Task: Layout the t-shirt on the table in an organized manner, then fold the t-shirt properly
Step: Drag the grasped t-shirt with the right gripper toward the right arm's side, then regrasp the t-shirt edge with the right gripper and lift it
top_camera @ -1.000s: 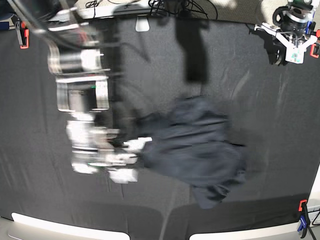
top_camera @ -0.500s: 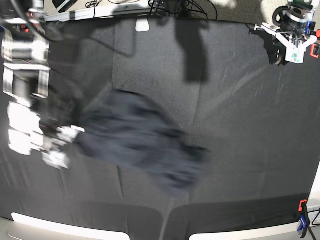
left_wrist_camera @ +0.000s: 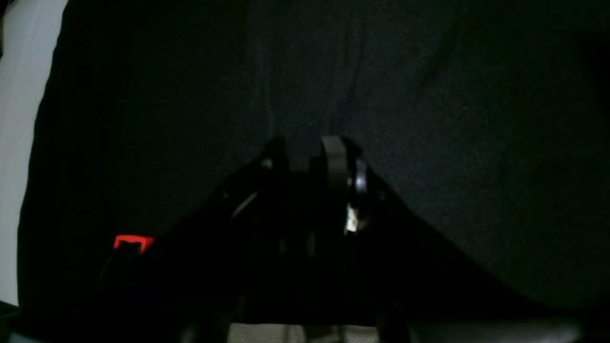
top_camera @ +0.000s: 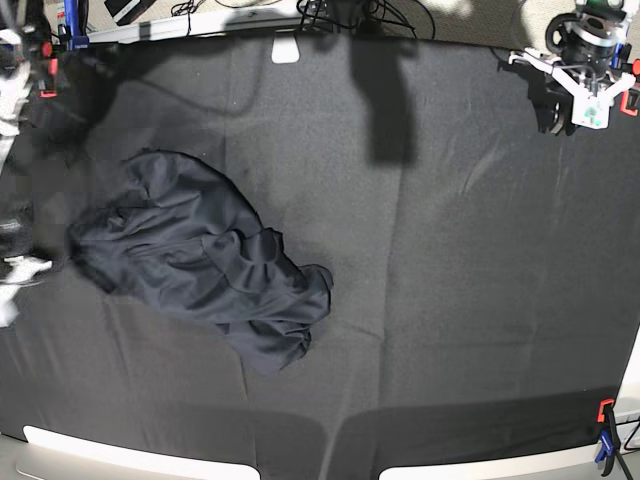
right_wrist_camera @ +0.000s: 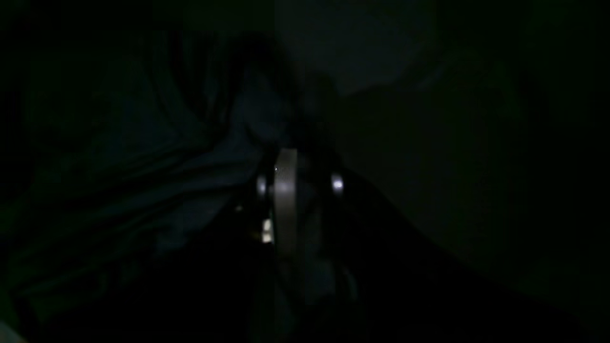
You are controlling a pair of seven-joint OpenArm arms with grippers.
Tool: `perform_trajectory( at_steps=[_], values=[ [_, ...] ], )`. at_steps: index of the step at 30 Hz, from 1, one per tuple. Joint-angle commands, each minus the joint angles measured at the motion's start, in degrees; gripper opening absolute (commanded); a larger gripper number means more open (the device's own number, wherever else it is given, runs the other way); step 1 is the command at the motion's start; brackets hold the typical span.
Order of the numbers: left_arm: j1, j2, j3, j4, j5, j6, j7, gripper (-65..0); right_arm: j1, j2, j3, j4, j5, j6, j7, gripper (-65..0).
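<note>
The dark charcoal t-shirt point(top_camera: 200, 262) lies crumpled in a heap on the left half of the table point(top_camera: 450, 250). My right gripper point(top_camera: 20, 272) is at the far left edge of the base view, blurred, right by the shirt's left tip. In the right wrist view the right gripper point(right_wrist_camera: 295, 162) looks shut on a bunch of shirt fabric point(right_wrist_camera: 143, 166), which trails off to the left. My left gripper point(top_camera: 590, 105) rests at the far right corner, far from the shirt. In the left wrist view the left gripper point(left_wrist_camera: 305, 147) looks shut and empty over bare black cloth point(left_wrist_camera: 429, 95).
Red clamps hold the cloth at the far left point(top_camera: 42, 55) and far right point(top_camera: 630, 100) corners, and a red and blue clamp point(top_camera: 604, 430) at the near right. A white tag point(top_camera: 285, 50) lies at the far edge. A pale rim point(top_camera: 130, 455) shows along the front.
My right arm has swept fast to the left and dragged the t-shirt from the middle right of the table to the left half. The left arm has not moved.
</note>
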Motion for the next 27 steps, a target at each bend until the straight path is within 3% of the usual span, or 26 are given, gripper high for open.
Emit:
perform_trajectory(
  at_steps=[1, 3, 9, 16, 24, 27],
  values=[
    [0.3, -0.3, -0.3, 1.0, -0.3, 0.2, -1.4, -53.3, 1.4, 2.2, 0.5, 0.9, 1.7, 0.5, 0.4, -56.3],
    [0.3, -0.3, -0.3, 1.0, -0.3, 0.2, -1.4, -53.3, 1.4, 3.8, 0.6, 0.9, 2.6, 0.5, 0.4, -56.3],
    [0.3, -0.3, -0.3, 1.0, -0.3, 0.2, -1.4, -53.3, 1.4, 6.3, 0.6, 2.2, 16.3, 0.5, 0.4, -56.3],
    [0.3, -0.3, -0.3, 1.0, -0.3, 0.2, -1.4, -53.3, -1.2, 2.2, -3.8, 15.6, 18.4, 0.5, 0.4, -56.4],
    [0.3, -0.2, -0.3, 1.0, -0.3, 0.2, -1.3, -53.3, -10.6, -3.6, -16.3, 45.8, 18.1, 0.5, 0.4, -56.5],
    [0.3, -0.2, -0.3, 1.0, -0.2, 0.2, -0.8, -53.3, -14.3, -4.3, -19.3, 55.3, 14.0, 0.5, 0.4, -56.5]
  ],
)
